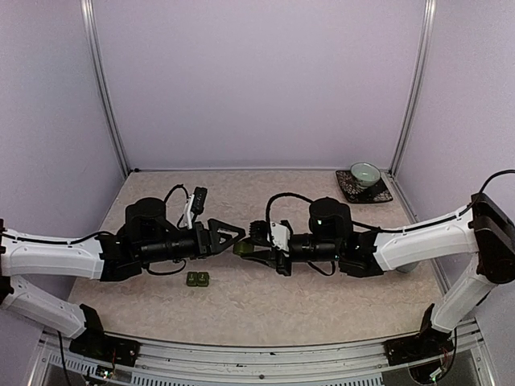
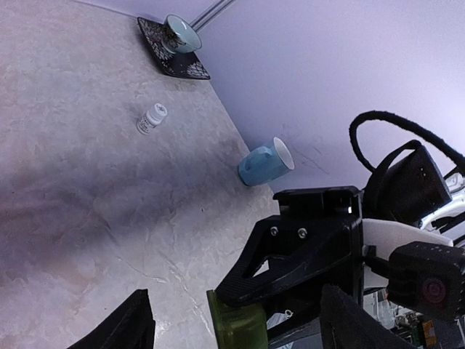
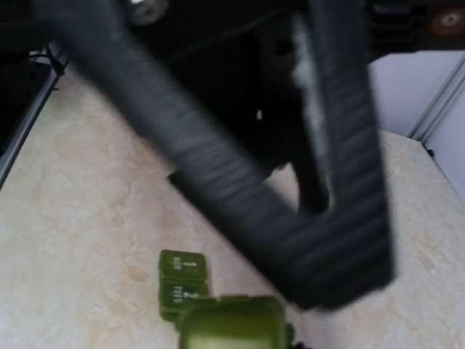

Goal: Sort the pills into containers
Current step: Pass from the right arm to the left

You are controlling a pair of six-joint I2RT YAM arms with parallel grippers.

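At table centre, top view: left gripper [image 1: 239, 237] and right gripper [image 1: 252, 251] meet tip to tip, probably for a handover or a two-handed lid opening.
Right gripper: clenched on a green container [image 1: 241, 249], held out toward 9 o'clock where the other arm can reach it.
Table [image 1: 322, 310], 7 o'clock of the meeting point: container strip [image 1: 197, 278] lies flat, apart from both arms.
Left wrist view: own fingers [image 2: 134, 329] are spread either side of the green container [image 2: 234, 325], not touching it; pill bottle [image 2: 152, 118] sits toward 11 o'clock, well apart.
Right wrist view: green container [image 3: 231, 323] is low at 6 o'clock; container strip [image 3: 182, 282] is just beyond; a blurred left finger crosses in front.
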